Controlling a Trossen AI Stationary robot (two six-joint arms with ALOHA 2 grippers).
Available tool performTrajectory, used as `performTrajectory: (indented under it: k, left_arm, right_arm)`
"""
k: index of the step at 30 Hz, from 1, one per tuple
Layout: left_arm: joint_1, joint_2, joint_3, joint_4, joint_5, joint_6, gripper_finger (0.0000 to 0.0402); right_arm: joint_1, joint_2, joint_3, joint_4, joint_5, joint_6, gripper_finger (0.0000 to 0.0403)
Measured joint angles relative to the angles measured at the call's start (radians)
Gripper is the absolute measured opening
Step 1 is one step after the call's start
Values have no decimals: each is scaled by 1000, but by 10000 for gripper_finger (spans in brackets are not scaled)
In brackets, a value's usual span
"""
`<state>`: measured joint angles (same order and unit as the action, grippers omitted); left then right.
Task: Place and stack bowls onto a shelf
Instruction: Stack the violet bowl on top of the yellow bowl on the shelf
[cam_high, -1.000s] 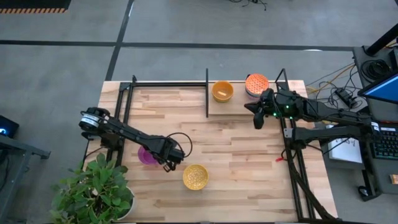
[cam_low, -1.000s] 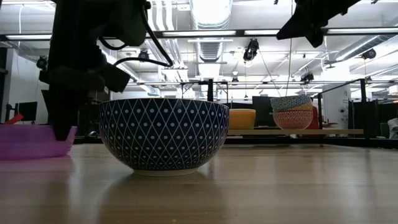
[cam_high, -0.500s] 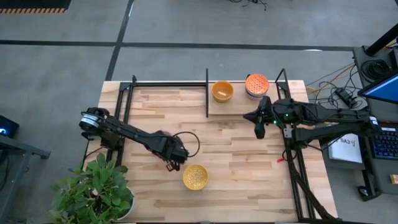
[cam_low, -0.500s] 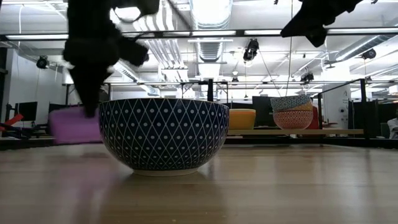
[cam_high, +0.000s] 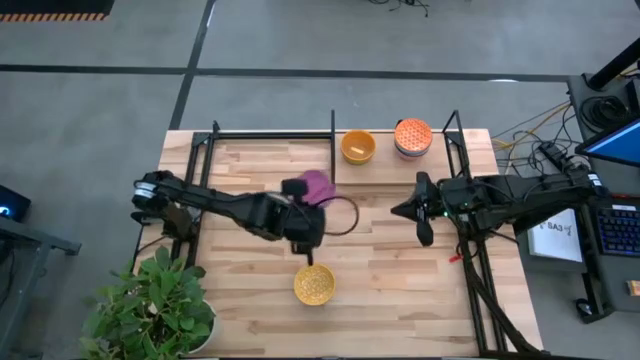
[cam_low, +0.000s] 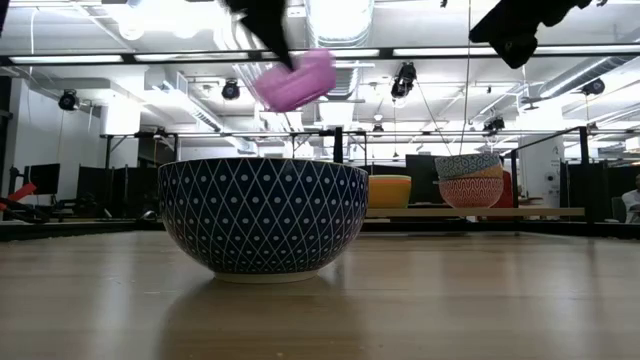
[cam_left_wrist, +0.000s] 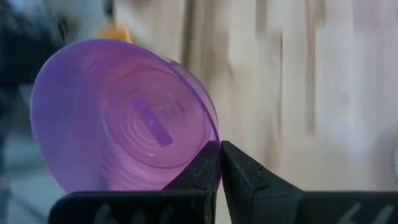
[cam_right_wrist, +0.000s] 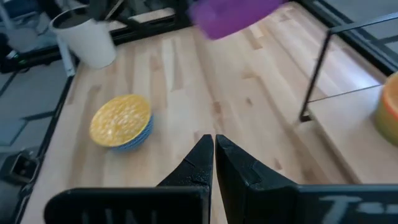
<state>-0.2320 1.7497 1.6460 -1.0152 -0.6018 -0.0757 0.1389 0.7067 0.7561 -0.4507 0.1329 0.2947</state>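
Note:
My left gripper (cam_left_wrist: 219, 148) is shut on the purple bowl (cam_high: 316, 184), carried tipped high above the table's middle (cam_low: 295, 80). My right gripper (cam_right_wrist: 213, 144) is shut on nothing and hovers over the table's right part (cam_high: 425, 230), nearer than the shelf (cam_high: 385, 172). A yellow bowl (cam_high: 357, 146) stands on the shelf, beside a stack topped by the orange patterned bowl (cam_high: 412, 133). The gold patterned bowl (cam_high: 314, 284), blue-and-white patterned outside (cam_low: 263, 215), rests by its base on the table near the near edge. My left gripper holds the purple bowl by its rim (cam_left_wrist: 208, 138), one finger inside the wall and one outside. The bowl is lifted clear of the table and tipped on its side, its hollow facing my wrist camera.
A potted plant (cam_high: 150, 310) in a white pot (cam_right_wrist: 87, 37) fills the near left corner. Black metal frame posts (cam_high: 333, 150) stand by the shelf's left end and along the table's left and right sides. Bare tabletop (cam_high: 380, 250) lies between the two grippers.
My left gripper has lifted the purple bowl off the table's near left part and swung it up, right and toward the far edge, nearer the shelf; the bowl has tipped onto its side. My right gripper has drawn back from the shelf toward the near edge.

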Motion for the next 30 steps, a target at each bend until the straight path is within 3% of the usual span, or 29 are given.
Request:
performTrajectory:
  k: [6,10,14,17,24,30]
  left_arm:
    - [86,16,55,252,5,383,0]
    - [177,20,68,376,113,509,0]
    - [281,20,57,495,273,539,0]
    - [350,30,55,561,336,538,0]
    - [438,94,67,613,351,539,0]
    - [471,200,172,571,346,575,0]
  right_arm:
    - [62,-24,-37,19,0,0,9]
    - [86,-62,-49,14,1,-8,9]
    - [104,-95,-56,14,0,-38,9]
    - [110,-106,-59,13,0,-60,9]
    - [112,-104,-60,9,0,-84,9]
    - [112,-103,-60,4,-1,-90,9]
